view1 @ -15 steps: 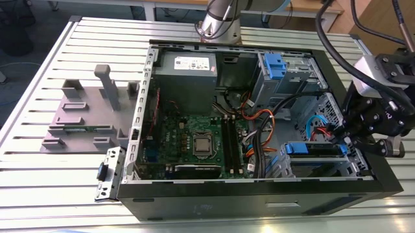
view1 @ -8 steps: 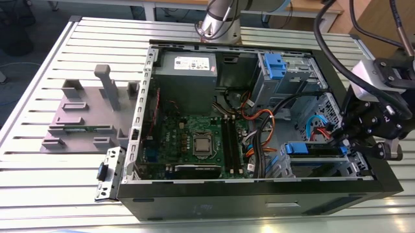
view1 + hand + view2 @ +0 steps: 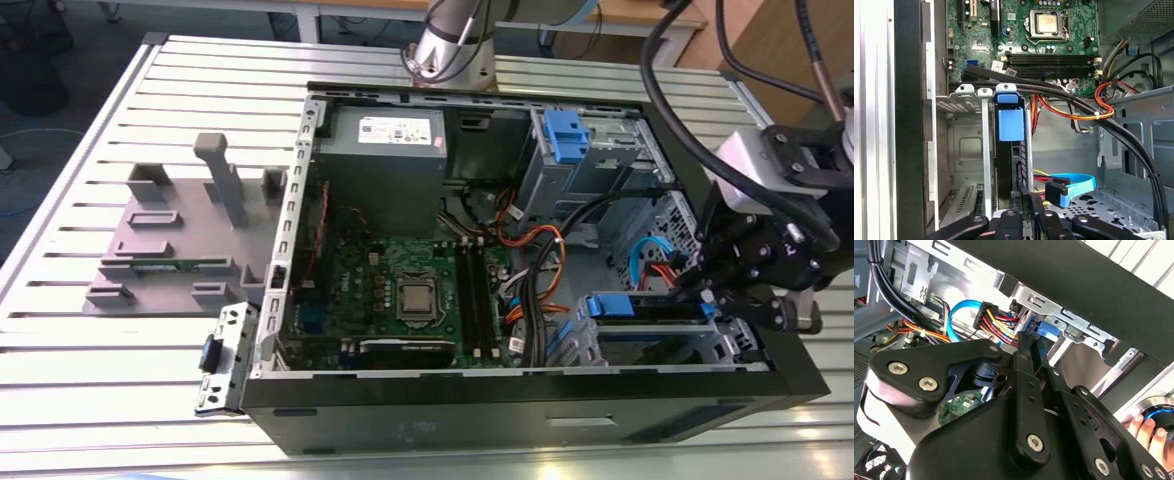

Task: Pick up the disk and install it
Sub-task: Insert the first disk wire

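Slatted aluminium table (image 3: 160, 100) carries the open PC case (image 3: 534, 420); my gripper (image 3: 1026, 197) is clamped on the disk (image 3: 1013, 150), standing edge-on in its drive bay (long axis straight ahead of the fingers).

A robotics lab: slotted aluminium bench (image 3: 107, 390), opened computer case (image 3: 534, 395), grey plastic fixture stand (image 3: 187, 235).

An open computer case (image 3: 534, 410) lies on the slatted desk (image 3: 80, 380). Inside it, the motherboard (image 3: 400, 290) sits near centre, with the grey power-supply box (image 3: 380, 150) at twelve o'clock from it. At nine o'clock of the case stands a grey plastic stand (image 3: 187, 235) — posts upright. Bundled cables (image 3: 1074, 107) — orange, red, black — cross the interior.
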Robot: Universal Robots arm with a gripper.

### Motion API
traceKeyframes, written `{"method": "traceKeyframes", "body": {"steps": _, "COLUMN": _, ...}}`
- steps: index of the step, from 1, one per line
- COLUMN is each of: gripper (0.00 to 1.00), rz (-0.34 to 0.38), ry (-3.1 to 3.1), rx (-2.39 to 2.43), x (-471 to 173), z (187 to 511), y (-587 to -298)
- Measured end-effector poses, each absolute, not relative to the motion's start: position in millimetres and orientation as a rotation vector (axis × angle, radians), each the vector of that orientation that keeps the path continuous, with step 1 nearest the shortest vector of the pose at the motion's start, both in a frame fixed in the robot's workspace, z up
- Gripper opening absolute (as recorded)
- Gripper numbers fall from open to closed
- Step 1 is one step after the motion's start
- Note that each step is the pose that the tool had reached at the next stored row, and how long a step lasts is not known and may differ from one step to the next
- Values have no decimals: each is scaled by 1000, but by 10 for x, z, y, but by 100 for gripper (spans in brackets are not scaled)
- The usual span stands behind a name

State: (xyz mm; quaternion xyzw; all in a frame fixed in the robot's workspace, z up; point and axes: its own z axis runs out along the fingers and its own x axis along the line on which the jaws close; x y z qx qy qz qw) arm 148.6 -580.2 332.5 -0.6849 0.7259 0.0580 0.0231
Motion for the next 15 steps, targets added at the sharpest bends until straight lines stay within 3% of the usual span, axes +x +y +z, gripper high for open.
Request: {"method": "traceKeyframes", "body": {"steps": 15, "gripper": 19, "rz": 187, "ry": 2244, "rx": -2117, "x": 1446, "z": 3304, "y": -5826}}
